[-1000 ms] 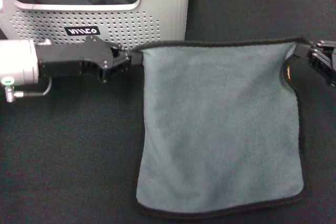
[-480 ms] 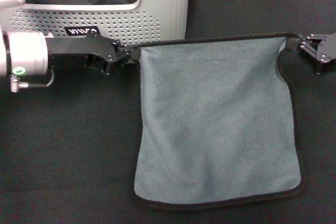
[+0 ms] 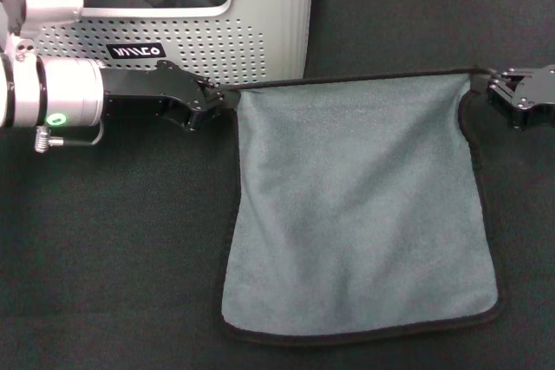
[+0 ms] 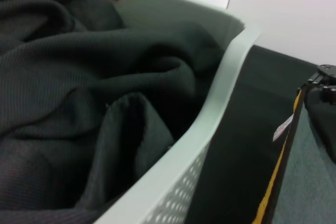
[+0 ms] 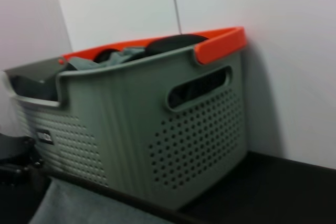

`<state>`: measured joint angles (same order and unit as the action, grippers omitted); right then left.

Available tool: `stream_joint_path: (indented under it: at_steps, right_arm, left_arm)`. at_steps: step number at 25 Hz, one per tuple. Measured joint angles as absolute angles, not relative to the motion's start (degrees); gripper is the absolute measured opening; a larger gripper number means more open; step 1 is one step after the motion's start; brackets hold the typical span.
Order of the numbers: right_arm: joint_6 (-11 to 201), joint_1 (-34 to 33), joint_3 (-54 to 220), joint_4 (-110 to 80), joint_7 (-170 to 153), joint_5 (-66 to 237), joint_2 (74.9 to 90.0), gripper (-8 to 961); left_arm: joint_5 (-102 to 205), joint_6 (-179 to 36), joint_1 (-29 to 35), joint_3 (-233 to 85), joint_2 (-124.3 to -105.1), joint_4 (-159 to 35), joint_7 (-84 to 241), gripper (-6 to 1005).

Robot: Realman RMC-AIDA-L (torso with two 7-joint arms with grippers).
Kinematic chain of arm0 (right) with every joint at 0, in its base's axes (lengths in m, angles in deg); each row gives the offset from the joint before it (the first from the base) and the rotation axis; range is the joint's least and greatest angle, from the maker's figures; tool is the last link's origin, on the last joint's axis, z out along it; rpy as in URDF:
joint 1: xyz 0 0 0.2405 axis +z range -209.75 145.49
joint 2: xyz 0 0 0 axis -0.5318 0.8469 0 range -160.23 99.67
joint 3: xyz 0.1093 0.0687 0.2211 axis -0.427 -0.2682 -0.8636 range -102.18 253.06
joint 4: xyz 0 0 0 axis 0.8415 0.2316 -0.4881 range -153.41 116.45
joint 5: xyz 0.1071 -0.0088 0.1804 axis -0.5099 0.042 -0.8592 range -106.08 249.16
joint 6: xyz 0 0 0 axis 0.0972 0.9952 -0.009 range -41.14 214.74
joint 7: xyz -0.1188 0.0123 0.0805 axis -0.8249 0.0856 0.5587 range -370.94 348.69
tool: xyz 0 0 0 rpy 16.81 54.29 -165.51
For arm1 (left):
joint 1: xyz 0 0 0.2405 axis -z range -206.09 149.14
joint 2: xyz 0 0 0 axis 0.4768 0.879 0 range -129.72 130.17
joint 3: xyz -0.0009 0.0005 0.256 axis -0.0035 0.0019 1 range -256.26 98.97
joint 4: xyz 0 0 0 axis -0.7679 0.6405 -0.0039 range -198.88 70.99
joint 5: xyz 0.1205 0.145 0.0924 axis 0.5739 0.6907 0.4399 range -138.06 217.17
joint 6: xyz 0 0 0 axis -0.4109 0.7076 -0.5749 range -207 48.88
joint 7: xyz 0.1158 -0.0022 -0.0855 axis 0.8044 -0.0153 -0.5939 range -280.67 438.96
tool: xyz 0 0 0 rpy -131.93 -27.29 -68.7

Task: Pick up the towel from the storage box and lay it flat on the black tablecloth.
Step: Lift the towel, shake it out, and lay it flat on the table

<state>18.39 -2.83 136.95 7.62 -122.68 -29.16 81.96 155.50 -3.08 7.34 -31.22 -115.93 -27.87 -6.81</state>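
Towel (image 3: 355,205) lay spread on black tablecloth (image 3: 113,249), far edge taut | left gripper (image 3: 217,100) clenched one far corner, right gripper (image 3: 494,88) the other | storage box (image 3: 260,19) at far-left corner | orange rim (image 5: 220,43) visible only from wrists | dark cloths (image 4: 79,93) inside, box cut off in head view.

The setting looks like a robot test station made up as a laundry corner. A bench draped in a black tablecloth (image 3: 104,240) stands against a bare white wall (image 5: 294,51), and on it sits a perforated grey storage box (image 5: 157,129) with an orange rim, heaped with dark cloths (image 4: 68,77).
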Motion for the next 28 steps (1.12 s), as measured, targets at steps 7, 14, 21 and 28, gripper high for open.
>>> stream_joint_path:
  at_steps: [7,14,21,28]
  right_arm:
    - [21.1,-2.6,136.8,7.6,-123.4,-28.2,82.14,35]
    - [23.0,-2.9,136.5,7.5,-125.1,-28.3,82.23,45]
    - [23.8,-3.0,136.5,7.4,-125.7,-28.5,82.35,56]
    - [24.9,-3.0,136.5,7.4,-126.1,-28.5,82.33,67]
  left_arm:
    - [156.8,-4.6,7.6,-31.2,-117.01,-27.2,-6.1,13]
    - [157.5,-6.4,8.1,-31.2,-117.43,-27.0,-5.9,13]
    - [157.5,-8.0,8.3,-31.1,-117.81,-27.0,-5.2,13]
    - [157.5,-10.8,8.2,-28.8,-118.09,-26.4,-5.0,13]
